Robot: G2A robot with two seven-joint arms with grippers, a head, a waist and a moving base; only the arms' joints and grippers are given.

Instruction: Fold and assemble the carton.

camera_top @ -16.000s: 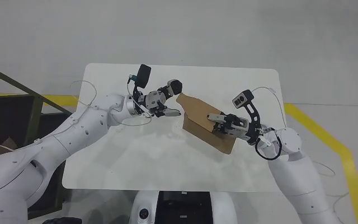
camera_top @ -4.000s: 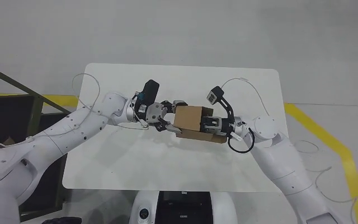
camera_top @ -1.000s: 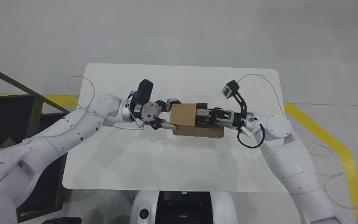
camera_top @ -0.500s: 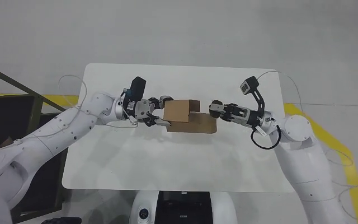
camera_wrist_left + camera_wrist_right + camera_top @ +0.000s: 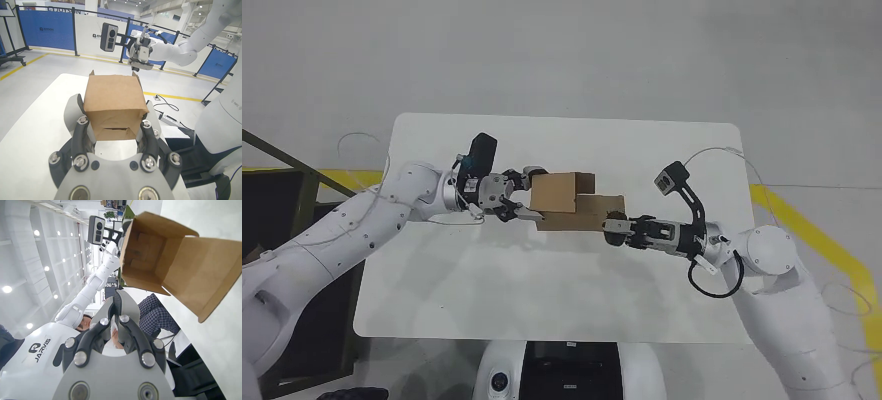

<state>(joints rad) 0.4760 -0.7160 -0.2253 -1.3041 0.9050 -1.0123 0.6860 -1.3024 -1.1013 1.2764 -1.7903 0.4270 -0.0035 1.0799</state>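
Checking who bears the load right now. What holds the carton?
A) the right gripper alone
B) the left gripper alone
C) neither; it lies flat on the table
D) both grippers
B: the left gripper clamps the carton at its closed end, while the right gripper is shut on nothing near the open end.

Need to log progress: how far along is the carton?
Done: carton is squared up, one end folded shut. In hand: left gripper clamps that closed end; right gripper, shut and empty, sits near the open end. Left: the flap stands open, needs folding in.
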